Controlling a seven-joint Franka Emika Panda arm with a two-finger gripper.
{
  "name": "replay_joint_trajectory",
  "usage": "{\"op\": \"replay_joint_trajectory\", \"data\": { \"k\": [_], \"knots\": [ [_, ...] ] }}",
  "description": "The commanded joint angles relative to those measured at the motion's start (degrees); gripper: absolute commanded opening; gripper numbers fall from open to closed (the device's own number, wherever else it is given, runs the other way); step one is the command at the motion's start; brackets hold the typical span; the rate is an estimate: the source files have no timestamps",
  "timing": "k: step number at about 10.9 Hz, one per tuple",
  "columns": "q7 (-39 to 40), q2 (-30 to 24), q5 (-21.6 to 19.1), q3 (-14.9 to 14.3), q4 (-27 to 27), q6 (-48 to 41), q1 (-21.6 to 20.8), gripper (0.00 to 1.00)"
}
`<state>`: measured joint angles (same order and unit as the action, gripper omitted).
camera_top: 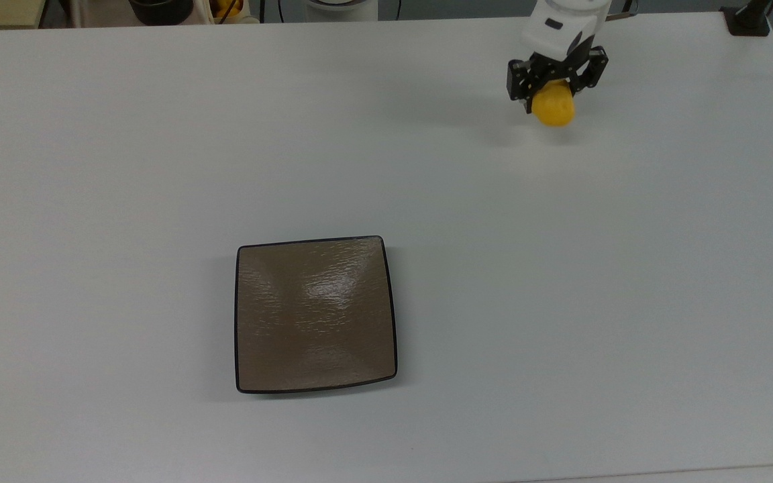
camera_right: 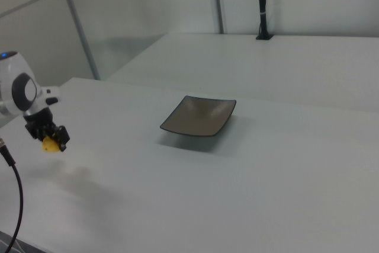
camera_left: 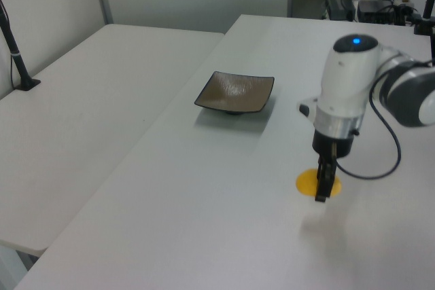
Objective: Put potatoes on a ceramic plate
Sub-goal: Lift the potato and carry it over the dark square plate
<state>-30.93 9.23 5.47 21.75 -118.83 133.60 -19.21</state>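
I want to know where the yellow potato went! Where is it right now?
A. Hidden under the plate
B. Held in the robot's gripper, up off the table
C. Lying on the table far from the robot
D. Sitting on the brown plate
B: the gripper is shut on the potato, and in the left view the potato hangs above its shadow on the table, far from the plate.

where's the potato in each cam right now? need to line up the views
Top view: the potato is at the upper right, held in the end effector, near the table's far edge.
Left view: the potato is at lower right of centre, held above the table.
Right view: the potato is at the far left, mid-height.
Shared landmark: the ceramic plate, empty, far from the potato in all three views.
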Motion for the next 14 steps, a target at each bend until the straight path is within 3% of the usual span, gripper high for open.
{"op": "replay_joint_trajectory", "data": {
  "k": [1,3,8,11,14],
  "knots": [
    [3.14,-6.06,0.07,-0.39,4.02,-11.13,3.64,0.15],
    [6.04,-7.56,-1.16,-3.36,8.59,-17.38,4.88,0.15],
    [22.28,-9.76,-6.26,-14.53,17.47,-28.54,4.88,0.16],
    [32.31,-9.76,-6.35,-19.19,18.81,-30.85,4.88,0.16],
    [35.93,-8.54,-6.35,-22.89,20.30,-29.89,5.06,0.16]
  ]
}}
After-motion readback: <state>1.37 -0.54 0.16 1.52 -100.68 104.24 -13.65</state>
